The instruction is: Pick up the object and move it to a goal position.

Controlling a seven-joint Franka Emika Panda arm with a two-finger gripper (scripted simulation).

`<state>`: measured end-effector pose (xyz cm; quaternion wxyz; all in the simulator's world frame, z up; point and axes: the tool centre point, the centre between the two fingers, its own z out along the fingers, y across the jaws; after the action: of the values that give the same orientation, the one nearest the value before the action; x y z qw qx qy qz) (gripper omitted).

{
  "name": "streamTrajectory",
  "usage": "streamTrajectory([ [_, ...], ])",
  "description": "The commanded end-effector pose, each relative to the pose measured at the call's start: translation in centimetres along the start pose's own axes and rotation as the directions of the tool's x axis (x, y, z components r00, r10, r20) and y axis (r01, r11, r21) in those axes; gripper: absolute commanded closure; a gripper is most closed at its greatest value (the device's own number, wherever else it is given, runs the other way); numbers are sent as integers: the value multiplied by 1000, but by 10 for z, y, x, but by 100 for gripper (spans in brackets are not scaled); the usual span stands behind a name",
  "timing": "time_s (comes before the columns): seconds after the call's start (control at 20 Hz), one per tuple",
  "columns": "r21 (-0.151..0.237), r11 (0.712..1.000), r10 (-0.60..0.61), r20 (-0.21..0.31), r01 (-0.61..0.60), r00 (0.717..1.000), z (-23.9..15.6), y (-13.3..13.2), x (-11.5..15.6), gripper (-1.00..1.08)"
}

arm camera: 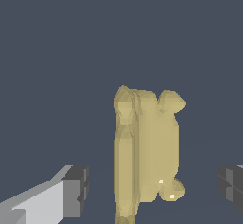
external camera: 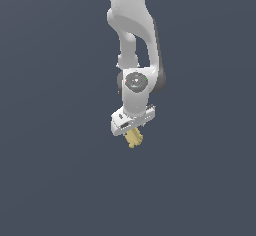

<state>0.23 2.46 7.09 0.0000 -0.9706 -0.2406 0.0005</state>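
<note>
The object [arm camera: 147, 142] is a small tan-yellow lumpy item with knobby bumps at its corners. In the wrist view it lies between my two fingers, with a gap on each side. One grey pad [arm camera: 76, 190] and the other pad [arm camera: 231, 187] stand well apart, so my gripper [arm camera: 154, 189] is open around it without touching. In the exterior view the object [external camera: 134, 139] shows just under the white hand [external camera: 131, 120] of the arm, which reaches straight down. The fingertips are hidden there.
A flat, plain dark blue-grey surface [external camera: 50, 180] fills both views. No other object, container, edge or goal marker shows.
</note>
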Motion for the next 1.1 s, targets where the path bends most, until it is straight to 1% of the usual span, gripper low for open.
streamTrajectory([
  [0.0, 0, 1000, 0, 0, 0, 1000, 1, 0, 0, -92],
  [0.2, 0, 1000, -1, 0, 1, 1000, 13, 0, 0, -92],
  [0.5, 0, 1000, -4, -1, 4, 1000, 43, -1, -1, -92],
  [0.75, 0, 1000, -5, -1, 5, 1000, 50, 0, 0, -92],
  [0.8, 0, 1000, -5, -1, 5, 1000, 50, 0, 0, 108],
  [1.05, 0, 1000, -5, -1, 5, 1000, 50, 0, 0, 108],
])
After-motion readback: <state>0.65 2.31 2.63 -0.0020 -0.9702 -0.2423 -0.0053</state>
